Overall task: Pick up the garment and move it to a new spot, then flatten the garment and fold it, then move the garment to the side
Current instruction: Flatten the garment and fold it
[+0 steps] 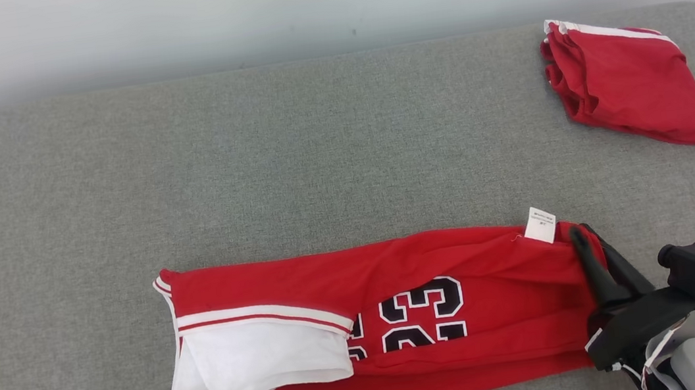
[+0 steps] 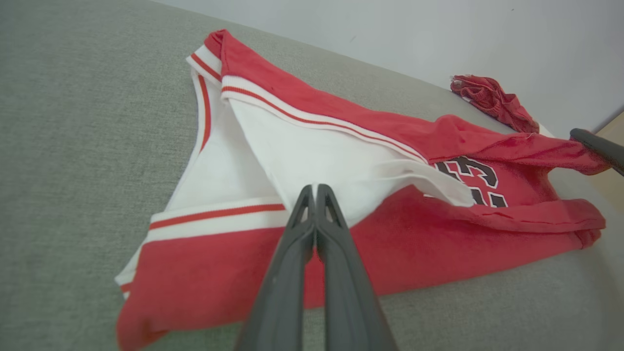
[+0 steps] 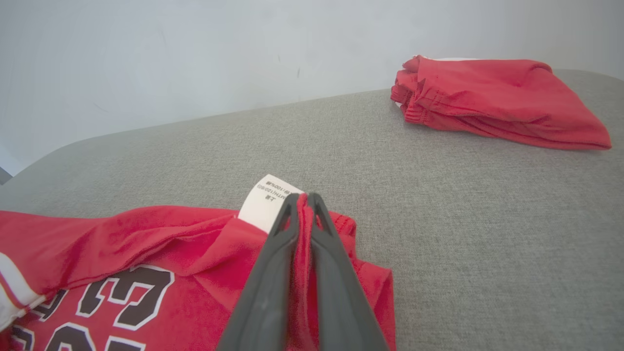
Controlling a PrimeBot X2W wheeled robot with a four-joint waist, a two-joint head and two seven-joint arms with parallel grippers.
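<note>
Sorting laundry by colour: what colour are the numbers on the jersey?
Black numbers, white outlines, on the red jersey; clearest in head view.

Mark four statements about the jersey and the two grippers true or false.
1. The right gripper is shut on the jersey. True.
2. The jersey is printed with 45. False: its number is 23.
3. A second red garment lies folded at the far right of the grey surface. True.
4. The left gripper has its fingers wide apart. False: they are pressed together, tips at the jersey's white panel.
</note>
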